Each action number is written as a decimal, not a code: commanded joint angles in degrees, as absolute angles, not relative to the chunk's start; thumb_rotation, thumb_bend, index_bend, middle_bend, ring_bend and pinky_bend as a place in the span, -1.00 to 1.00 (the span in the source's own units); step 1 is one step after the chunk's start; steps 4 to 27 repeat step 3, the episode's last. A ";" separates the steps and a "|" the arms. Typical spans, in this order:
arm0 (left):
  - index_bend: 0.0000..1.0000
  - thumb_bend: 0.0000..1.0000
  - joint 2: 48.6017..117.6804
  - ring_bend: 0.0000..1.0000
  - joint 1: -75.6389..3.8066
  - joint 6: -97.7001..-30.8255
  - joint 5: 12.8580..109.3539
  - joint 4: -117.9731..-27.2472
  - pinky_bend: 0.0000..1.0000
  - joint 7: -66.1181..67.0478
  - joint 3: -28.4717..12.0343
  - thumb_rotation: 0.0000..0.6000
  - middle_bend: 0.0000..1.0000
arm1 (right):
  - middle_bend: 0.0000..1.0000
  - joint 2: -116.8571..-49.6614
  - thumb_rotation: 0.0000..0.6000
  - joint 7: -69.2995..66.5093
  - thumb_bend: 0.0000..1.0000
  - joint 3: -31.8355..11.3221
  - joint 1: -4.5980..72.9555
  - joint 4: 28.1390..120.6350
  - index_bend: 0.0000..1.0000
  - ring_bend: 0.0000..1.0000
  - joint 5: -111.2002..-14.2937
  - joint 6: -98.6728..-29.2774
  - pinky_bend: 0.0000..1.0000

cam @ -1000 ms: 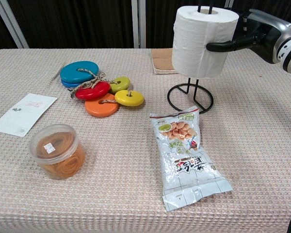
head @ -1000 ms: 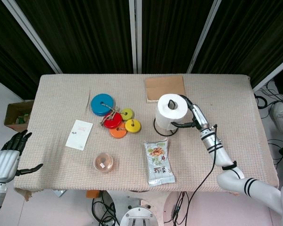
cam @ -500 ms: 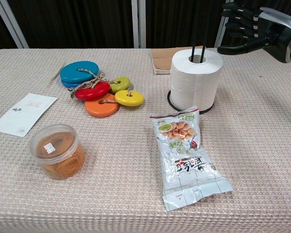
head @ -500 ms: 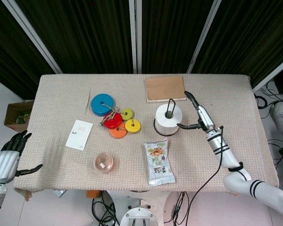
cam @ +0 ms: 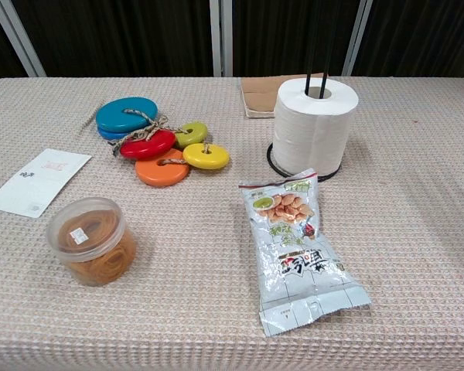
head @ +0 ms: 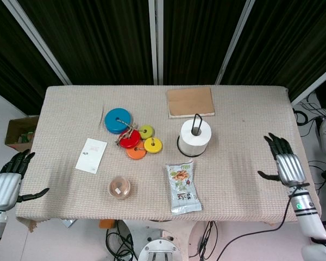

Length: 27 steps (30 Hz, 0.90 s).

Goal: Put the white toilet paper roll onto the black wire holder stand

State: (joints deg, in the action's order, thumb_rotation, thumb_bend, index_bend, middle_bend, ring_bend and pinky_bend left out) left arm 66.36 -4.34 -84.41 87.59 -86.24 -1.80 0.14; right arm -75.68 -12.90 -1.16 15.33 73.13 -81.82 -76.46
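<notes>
The right hand [head: 282, 163] has pulled back to the lower right of the head view, fingers spread and holding nothing, well clear of the toilet paper roll [head: 195, 135]. A moment ago it hovered just beside the roll. The left hand [head: 8, 182] hangs open at the lower left edge, off the table [head: 250, 119]. The roll now sits fully down on the black wire stand [cam: 319, 39], whose prongs poke up through its core, just above the snack bag [cam: 298, 247]. The task looks finished.
</notes>
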 commanded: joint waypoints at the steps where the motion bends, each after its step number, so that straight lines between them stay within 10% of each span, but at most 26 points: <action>1: -0.86 -0.93 66.54 -0.90 -4.18 -84.84 87.77 -86.30 -0.58 -1.33 0.09 0.17 -0.94 | -1.00 -74.50 1.00 -4.94 -1.00 0.79 7.98 73.62 -1.00 -1.00 -76.46 -82.39 -1.00; 27: -0.86 -0.93 66.59 -0.90 -3.99 -85.14 87.84 -86.43 -0.58 -0.98 0.16 0.17 -0.94 | -1.00 -74.90 1.00 -5.46 -1.00 1.04 5.94 73.70 -1.00 -1.00 -76.35 -84.09 -1.00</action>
